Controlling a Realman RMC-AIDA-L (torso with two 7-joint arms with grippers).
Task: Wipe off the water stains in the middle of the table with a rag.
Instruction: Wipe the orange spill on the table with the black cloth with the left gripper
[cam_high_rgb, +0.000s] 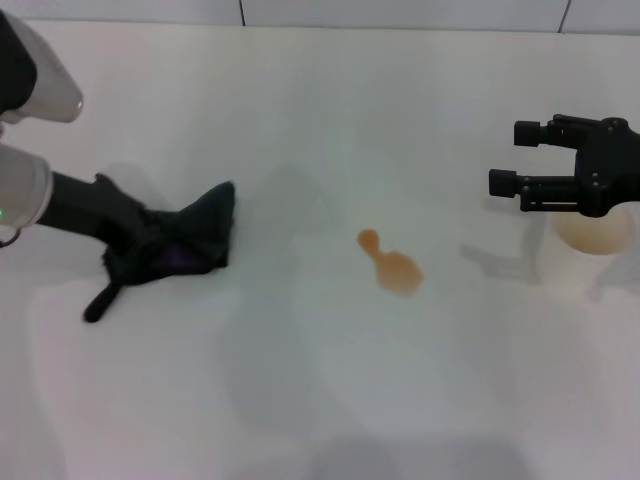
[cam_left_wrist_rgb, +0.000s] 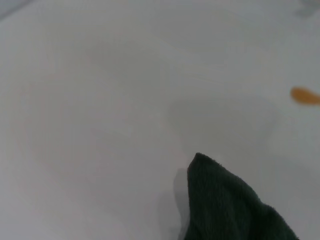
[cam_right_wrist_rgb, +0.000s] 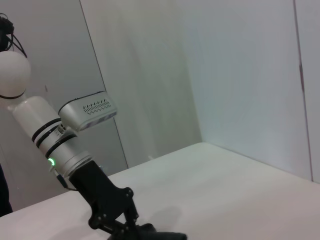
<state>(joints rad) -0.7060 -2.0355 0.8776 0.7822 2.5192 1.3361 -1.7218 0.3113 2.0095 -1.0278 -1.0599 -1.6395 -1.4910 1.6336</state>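
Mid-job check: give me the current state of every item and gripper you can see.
rag: crumpled, held in the left gripper, short of the stain.
water stains: unwiped, mid-table.
table: white, otherwise dry-looking.
paper cup: upright, below the right gripper.
left gripper: closed on the rag.
right gripper: open, holding nothing.

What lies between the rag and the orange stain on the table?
Nothing: in the head view only bare white table separates the rag, at the left gripper, from the water stains.
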